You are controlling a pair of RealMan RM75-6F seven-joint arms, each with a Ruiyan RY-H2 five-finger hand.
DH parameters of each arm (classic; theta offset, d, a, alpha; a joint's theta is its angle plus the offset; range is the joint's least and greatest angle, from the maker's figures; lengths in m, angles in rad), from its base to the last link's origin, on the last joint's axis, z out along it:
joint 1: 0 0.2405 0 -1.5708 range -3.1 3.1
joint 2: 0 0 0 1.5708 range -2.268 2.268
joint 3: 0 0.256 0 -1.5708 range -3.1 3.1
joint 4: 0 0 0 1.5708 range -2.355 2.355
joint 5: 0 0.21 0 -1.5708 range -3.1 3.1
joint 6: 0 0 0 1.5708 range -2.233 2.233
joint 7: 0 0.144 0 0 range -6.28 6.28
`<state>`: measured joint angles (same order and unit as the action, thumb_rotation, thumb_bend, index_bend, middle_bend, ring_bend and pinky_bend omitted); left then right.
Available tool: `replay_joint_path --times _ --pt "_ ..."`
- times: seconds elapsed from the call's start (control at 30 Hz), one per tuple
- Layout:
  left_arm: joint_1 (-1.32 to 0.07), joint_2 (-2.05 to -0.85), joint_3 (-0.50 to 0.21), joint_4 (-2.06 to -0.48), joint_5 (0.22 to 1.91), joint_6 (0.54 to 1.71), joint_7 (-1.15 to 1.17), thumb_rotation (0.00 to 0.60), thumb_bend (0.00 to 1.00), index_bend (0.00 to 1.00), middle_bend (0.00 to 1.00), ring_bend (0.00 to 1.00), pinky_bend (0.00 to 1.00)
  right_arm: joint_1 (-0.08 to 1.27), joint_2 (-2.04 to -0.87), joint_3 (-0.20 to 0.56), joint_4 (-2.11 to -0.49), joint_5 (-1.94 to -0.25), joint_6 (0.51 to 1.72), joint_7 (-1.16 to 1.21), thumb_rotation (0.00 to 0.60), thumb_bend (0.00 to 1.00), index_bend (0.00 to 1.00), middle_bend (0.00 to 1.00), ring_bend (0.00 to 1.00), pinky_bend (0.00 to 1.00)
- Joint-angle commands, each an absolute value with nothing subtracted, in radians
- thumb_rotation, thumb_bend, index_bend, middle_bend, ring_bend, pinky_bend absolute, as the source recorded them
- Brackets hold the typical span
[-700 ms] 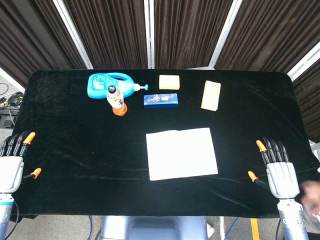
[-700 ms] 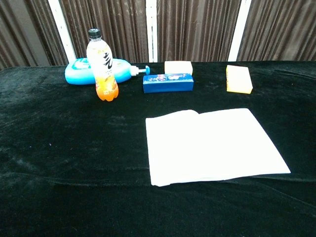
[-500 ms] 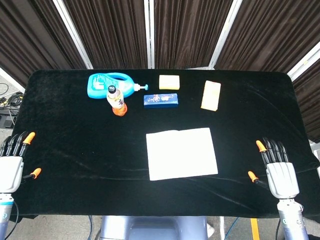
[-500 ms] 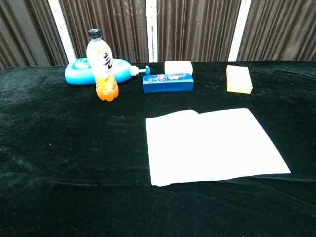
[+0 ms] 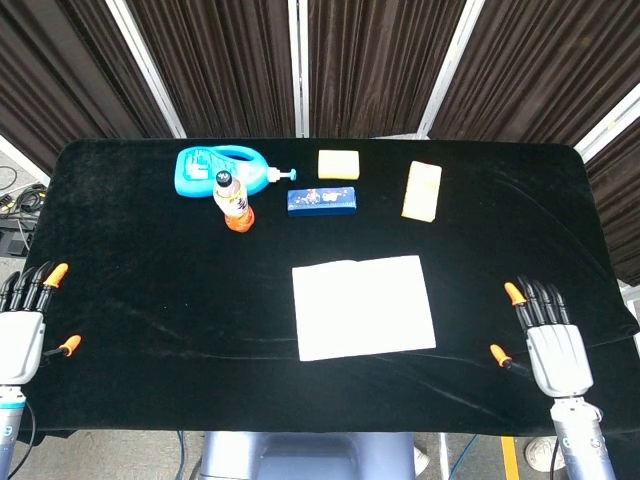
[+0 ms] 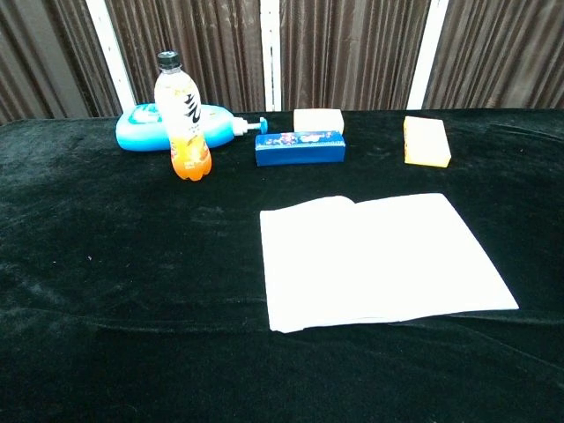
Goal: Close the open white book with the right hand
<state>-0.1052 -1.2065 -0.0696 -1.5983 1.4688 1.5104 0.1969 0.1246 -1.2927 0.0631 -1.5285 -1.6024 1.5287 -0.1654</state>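
From the head camera, the white book (image 5: pixel 364 307) lies open and flat on the black table (image 5: pixel 130 250), a little toward the near edge and about midway between the left and right edges. The right hand (image 5: pixel 548 337) sits at the near right corner, palm down, fingers straight and slightly fanned, holding nothing; it is well apart from the book. The left hand (image 5: pixel 22 325) mirrors it at the near left corner, fingers likewise stretched out and empty. Along the far edge, left of centre, a blue jug (image 5: pixel 215 168) lies on its side with its pump nozzle pointing right. Just in front of it an orange drink bottle (image 5: pixel 233 202) stands upright. A pale yellow block (image 5: pixel 339 164) sits near the middle of the far edge, a blue box (image 5: pixel 321 201) just in front of it, and an orange sponge (image 5: pixel 422 190) lies further right.

From the chest camera, neither hand shows. The book (image 6: pixel 379 260) fills the middle of the table (image 6: pixel 106 264), its pages spread, the left page bulging up a little near the spine. Behind it stand the bottle (image 6: pixel 181 116), touching or just in front of the jug (image 6: pixel 141 129), then the blue box (image 6: pixel 300 147), the pale block (image 6: pixel 318 120) and the sponge (image 6: pixel 426 141) toward the far right.
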Motion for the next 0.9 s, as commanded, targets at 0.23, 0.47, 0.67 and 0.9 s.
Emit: replay_joint_path --times 0.23,0.47,0.67,0.9 --pt "-0.105 -1.208 -0.075 -1.601 1.455 1.508 0.206 0.6 0.11 0.0 0.0 0.0 0.0 0.205 -1.316 0.03 -1.556 -1.692 1.44 -0.057 0.6 0.1 0.0 0.0 0.0 0.0" --pt "-0.107 -1.206 -0.08 -1.597 1.443 1.502 0.199 0.6 0.11 0.0 0.0 0.0 0.0 0.297 -1.373 0.009 -1.604 -1.738 1.316 -0.02 0.6 0.09 0.0 0.0 0.0 0.0" --pt "-0.11 -1.203 -0.084 -1.592 1.43 1.492 0.19 0.6 0.11 0.0 0.0 0.0 0.0 0.352 -1.436 -0.024 -1.604 -1.768 1.237 0.023 0.6 0.09 0.0 0.0 0.0 0.0" --pt "-0.113 -1.201 -0.088 -1.592 1.417 1.481 0.188 0.6 0.11 0.0 0.0 0.0 0.0 0.363 -1.556 -0.019 -1.553 -1.699 1.18 -0.021 0.6 0.09 0.0 0.0 0.0 0.0"
